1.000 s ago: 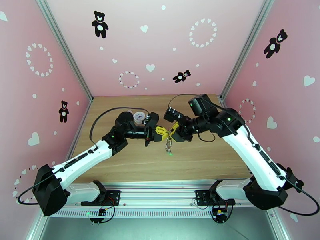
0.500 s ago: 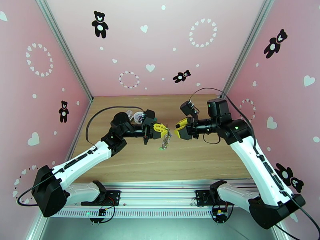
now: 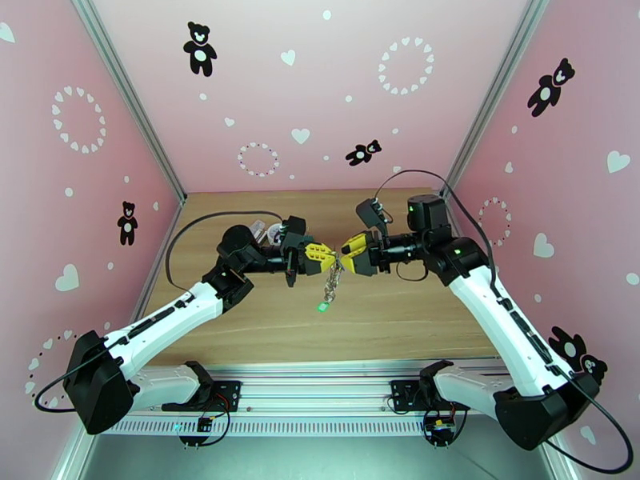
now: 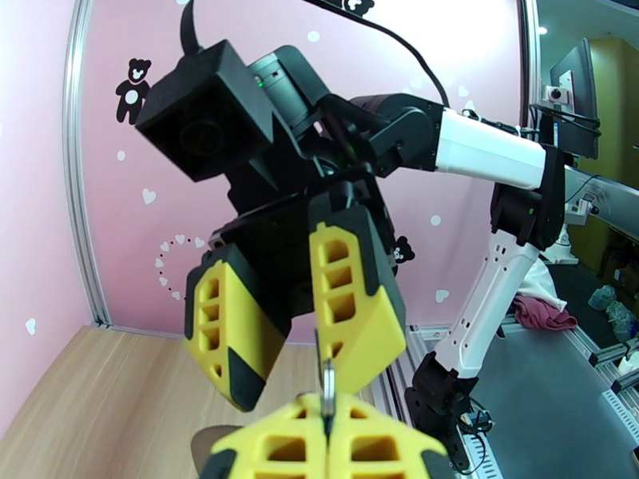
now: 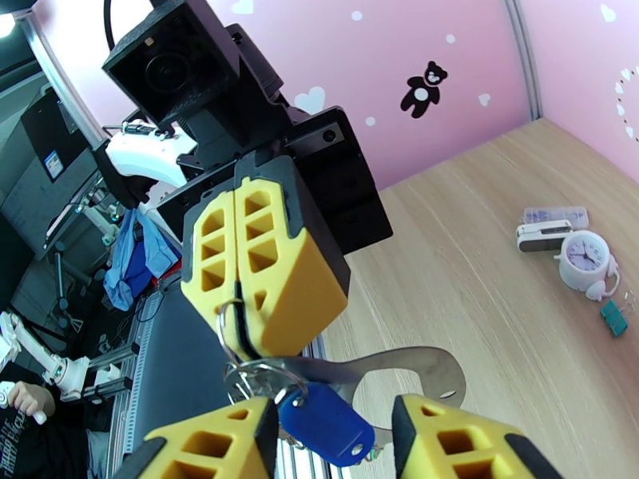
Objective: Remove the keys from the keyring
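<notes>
At centre, our left claw (image 3: 328, 258) clamped the keyring (image 5: 375, 367); our right claw (image 3: 349, 252) gaped around the blue key (image 5: 323, 425).

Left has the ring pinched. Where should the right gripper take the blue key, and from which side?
I'd take the blue key by its flat head: it hangs free below the keyring, whose ring the shut left gripper pinches. Approach from opposite that gripper; the open right gripper straddles the head there.
</notes>
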Controlling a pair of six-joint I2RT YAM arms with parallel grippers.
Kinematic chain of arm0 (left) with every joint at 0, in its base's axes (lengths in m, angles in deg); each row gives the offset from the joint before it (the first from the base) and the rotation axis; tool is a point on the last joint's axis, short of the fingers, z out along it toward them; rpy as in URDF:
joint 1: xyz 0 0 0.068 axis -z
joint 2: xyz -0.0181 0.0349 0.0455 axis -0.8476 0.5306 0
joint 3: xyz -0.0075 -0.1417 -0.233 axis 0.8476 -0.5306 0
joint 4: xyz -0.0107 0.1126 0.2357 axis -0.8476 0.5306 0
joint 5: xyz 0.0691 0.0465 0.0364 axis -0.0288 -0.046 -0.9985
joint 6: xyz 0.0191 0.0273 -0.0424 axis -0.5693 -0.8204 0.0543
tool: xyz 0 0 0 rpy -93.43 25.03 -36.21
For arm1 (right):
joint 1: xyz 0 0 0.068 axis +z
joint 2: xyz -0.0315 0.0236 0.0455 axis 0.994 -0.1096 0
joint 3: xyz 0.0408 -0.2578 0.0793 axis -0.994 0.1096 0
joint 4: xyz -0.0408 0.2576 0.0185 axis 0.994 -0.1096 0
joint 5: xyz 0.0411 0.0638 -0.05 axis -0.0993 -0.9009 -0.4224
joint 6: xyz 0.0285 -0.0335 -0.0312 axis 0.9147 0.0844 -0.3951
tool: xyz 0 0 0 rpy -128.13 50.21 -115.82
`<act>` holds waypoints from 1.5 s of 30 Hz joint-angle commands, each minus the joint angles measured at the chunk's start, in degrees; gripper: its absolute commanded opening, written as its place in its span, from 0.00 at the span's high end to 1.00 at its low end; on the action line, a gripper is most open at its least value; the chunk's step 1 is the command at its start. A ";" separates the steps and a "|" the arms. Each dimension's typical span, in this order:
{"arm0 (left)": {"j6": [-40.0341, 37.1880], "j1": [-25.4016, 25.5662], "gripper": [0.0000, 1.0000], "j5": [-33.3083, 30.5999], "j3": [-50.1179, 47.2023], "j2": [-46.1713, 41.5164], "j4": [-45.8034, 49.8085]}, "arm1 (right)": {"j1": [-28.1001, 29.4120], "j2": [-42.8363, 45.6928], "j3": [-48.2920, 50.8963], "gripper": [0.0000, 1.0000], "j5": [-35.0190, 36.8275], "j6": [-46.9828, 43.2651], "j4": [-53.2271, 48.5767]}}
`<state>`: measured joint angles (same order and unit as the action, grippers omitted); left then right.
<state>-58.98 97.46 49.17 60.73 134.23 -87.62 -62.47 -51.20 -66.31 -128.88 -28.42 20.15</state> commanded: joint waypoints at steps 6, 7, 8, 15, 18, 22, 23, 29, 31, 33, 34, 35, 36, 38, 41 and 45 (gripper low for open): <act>0.61 -0.04 1.00 -0.81 0.08 -0.03 -2.64 | 0.01 -1.48 -1.07 0.64 -6.56 0.55 3.55; 0.54 -0.09 1.00 -0.98 0.12 0.05 -2.58 | 0.33 -1.69 -1.24 0.67 -6.72 0.40 3.37; 0.44 -0.09 1.00 -1.16 0.16 0.09 -2.59 | 0.55 -1.84 -1.41 0.68 -6.63 0.07 2.94; 0.09 -0.10 1.00 -1.34 0.51 0.31 -2.13 | 0.75 -1.29 -1.32 0.78 -6.65 -0.18 2.96; -0.25 -0.06 1.00 -1.42 0.61 0.20 -1.64 | 0.75 -0.99 -1.18 0.82 -6.27 -0.09 2.94; -0.83 -0.07 1.00 -1.65 0.52 -0.01 -0.96 | 0.75 0.07 -0.77 0.85 -5.37 -0.36 2.25; -0.97 -0.05 1.00 -1.65 0.45 0.04 -0.76 | 0.69 0.63 -0.65 0.86 -4.99 -0.31 2.41; -1.32 -0.12 1.00 -1.64 0.43 -0.12 -0.58 | 0.85 1.77 -0.29 0.87 -6.61 0.78 3.49; -1.32 -0.12 1.00 -1.73 0.51 -0.17 -0.70 | 1.08 1.66 -0.37 0.86 -6.91 0.79 3.53; -0.89 -0.05 1.00 -1.63 0.58 -0.01 -1.30 | 1.51 1.07 -0.63 0.85 -6.92 0.79 3.65; -0.79 -0.09 1.00 -1.45 0.76 0.14 -1.31 | 1.67 0.69 -0.97 0.84 -7.06 0.78 3.49; -0.79 -0.08 1.00 -1.56 0.86 0.14 -1.28 | 1.92 0.42 -1.31 0.83 -6.99 0.59 3.19; -0.87 -0.08 1.00 -1.52 0.95 0.07 -1.11 | 2.10 0.14 -1.64 0.82 -6.80 0.27 2.81; -0.88 -0.06 1.00 -1.34 0.96 0.07 -1.01 | 2.36 -0.07 -1.86 0.80 -6.66 0.17 2.97; -0.97 -0.07 1.00 -1.34 0.96 -0.08 -0.92 | 2.34 -0.14 -2.04 0.76 -5.96 0.57 3.66; -1.23 -0.07 1.00 -1.69 0.87 -0.29 -0.60 | 2.38 -0.40 -2.00 0.72 -4.92 1.38 4.34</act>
<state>-59.57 97.46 48.47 60.73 134.23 -87.64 -60.73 -51.11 -66.75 -134.09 -27.46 23.10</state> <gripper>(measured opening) 0.050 0.276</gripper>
